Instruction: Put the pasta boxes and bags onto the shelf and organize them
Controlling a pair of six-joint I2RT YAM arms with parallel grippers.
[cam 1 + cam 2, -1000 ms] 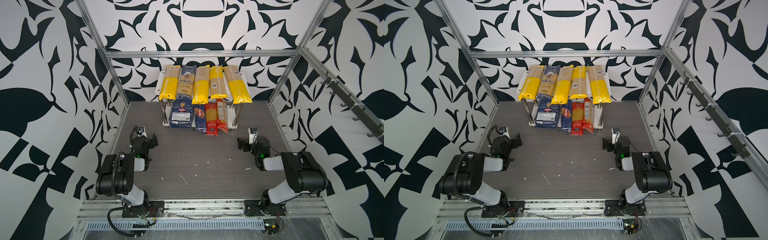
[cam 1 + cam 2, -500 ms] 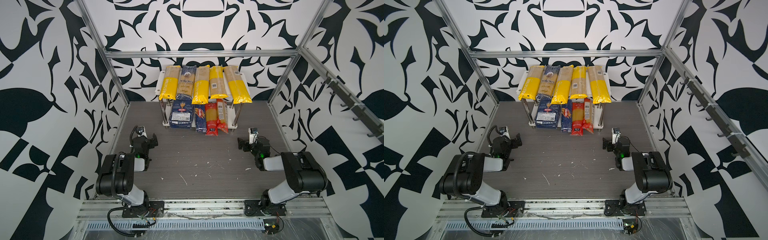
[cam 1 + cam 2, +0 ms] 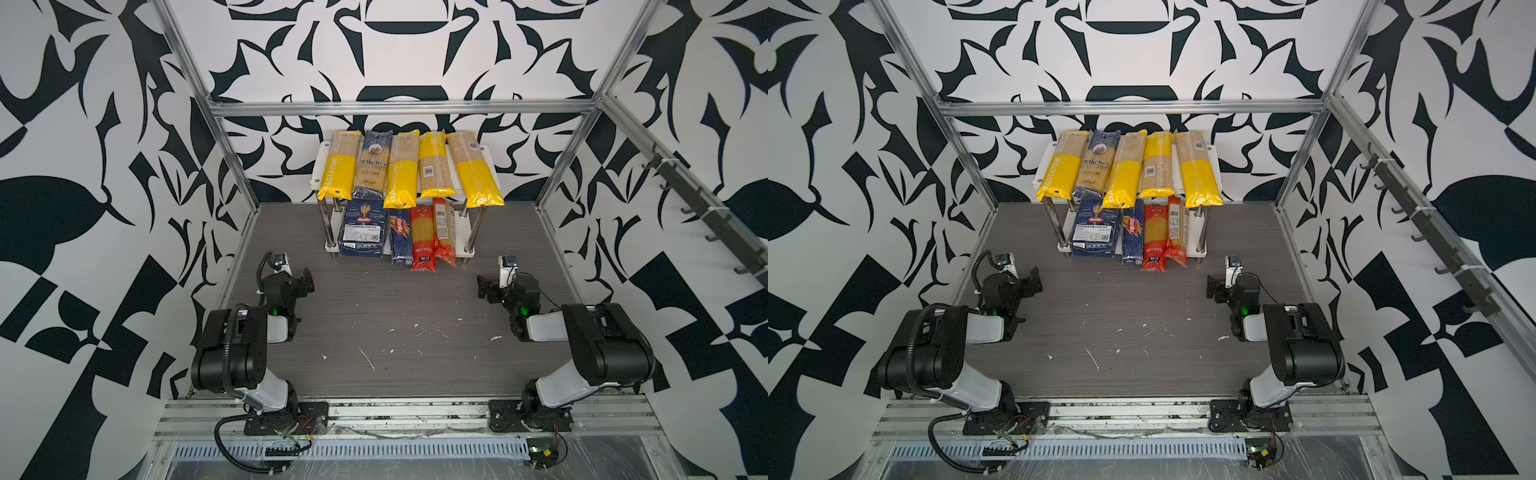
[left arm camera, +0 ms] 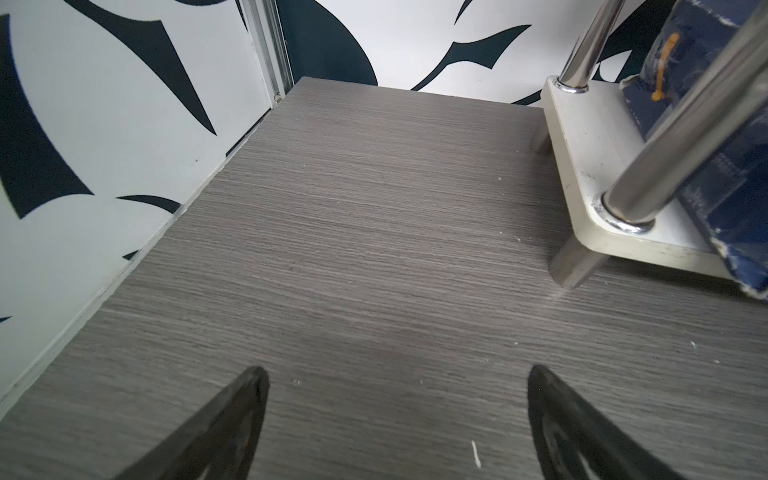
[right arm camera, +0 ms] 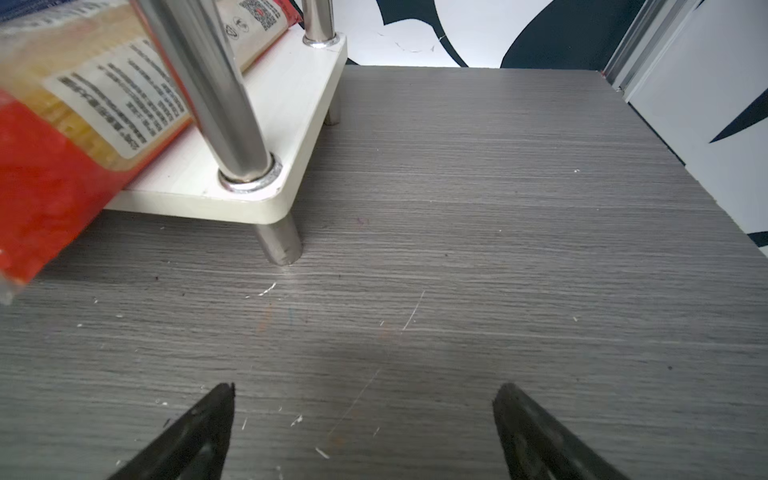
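The shelf stands at the back of the grey table. Its top board carries several yellow-and-clear bags and the dark-blue "ankara" bag, side by side. On the lower board lie the wide Barilla box, the narrow Barilla box and two red bags, their front ends sticking out. My left gripper rests low, left of the shelf, open and empty. My right gripper sits low on the right, open and empty. A red bag shows in the right wrist view.
White crumbs and scratches dot the grey table in front of the arms. Patterned walls and aluminium frame posts close in the sides and back. A rail of hooks runs along the right wall.
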